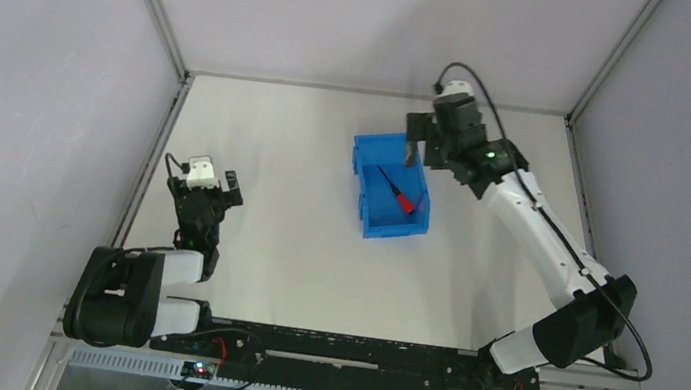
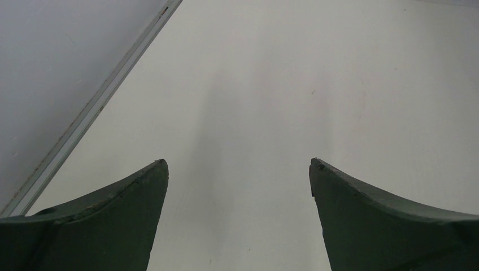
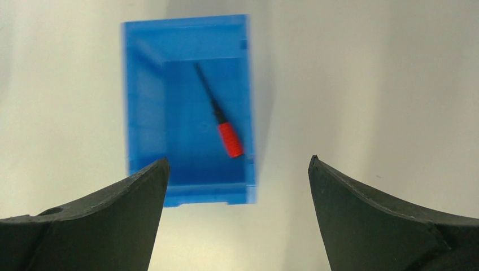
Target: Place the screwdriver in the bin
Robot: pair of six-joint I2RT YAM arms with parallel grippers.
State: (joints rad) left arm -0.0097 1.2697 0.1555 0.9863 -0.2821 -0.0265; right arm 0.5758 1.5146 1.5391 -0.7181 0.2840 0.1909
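- Resting inside the bin (image 1: 376, 143), the screwdriver (image 1: 394, 190) lies flat on the blue floor, diagonal to the walls.
- Handle position: the red handle sits close to the bin's right-hand long wall, toward the near end. The thin black shaft angles away toward the far left of the compartment.
- Bin position: the bin stands upright on the white table (image 1: 294, 249), right of centre and in the far half of the surface.
- Right gripper (image 1: 425, 153): positioned at the far right corner of the bin in the overhead view, on an arm extended well forward.
- Right gripper state: the jaws are spread wide and grip nothing. In the right wrist view the two dark fingers frame the right gripper (image 3: 238, 160) opening, with bare space between them.
- Right wrist view detail: the bin (image 3: 141, 113) appears below and ahead of the fingers, its edges slightly blurred, with the screwdriver (image 3: 217, 110) visible inside. Neither finger touches either item.
- Left gripper (image 1: 208, 187): located at the left side of the table, well apart from the bin, on a folded arm.
- Left gripper state: the left wrist view shows the left gripper (image 2: 238, 162) with jaws spread wide over bare table, gripping nothing.
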